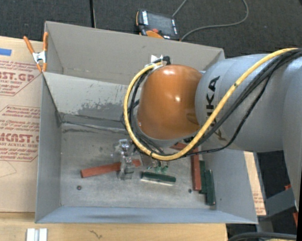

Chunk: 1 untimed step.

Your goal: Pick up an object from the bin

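Observation:
My gripper (125, 158) hangs low over the bin floor, just left of the middle, under the arm's orange cover. A flat red stick (100, 171) lies on the floor, slanting up to the right, and its right end reaches the gripper. I cannot tell whether the gripper touches it. Just right of the gripper lies a short green and white bar (158, 179).
Along the bin's right side a red-brown bar (194, 171) and a dark green bar (208, 188) lie side by side, pointing front to back. The arm and its orange cover hide the middle and back right of the bin.

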Motion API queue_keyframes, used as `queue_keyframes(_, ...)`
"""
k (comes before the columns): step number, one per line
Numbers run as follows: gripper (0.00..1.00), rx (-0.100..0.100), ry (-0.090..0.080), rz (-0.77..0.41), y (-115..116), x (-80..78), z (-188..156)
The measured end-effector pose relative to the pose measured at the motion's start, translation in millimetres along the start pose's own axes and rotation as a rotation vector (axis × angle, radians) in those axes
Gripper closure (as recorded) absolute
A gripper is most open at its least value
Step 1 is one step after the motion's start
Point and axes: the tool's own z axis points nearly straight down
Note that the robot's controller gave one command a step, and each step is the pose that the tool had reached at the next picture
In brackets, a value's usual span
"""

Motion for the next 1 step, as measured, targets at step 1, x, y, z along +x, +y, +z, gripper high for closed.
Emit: queue_keyframes(1, 1.0, 0.002, -0.003, -0.011, -24.5, -31.8, -85.2)
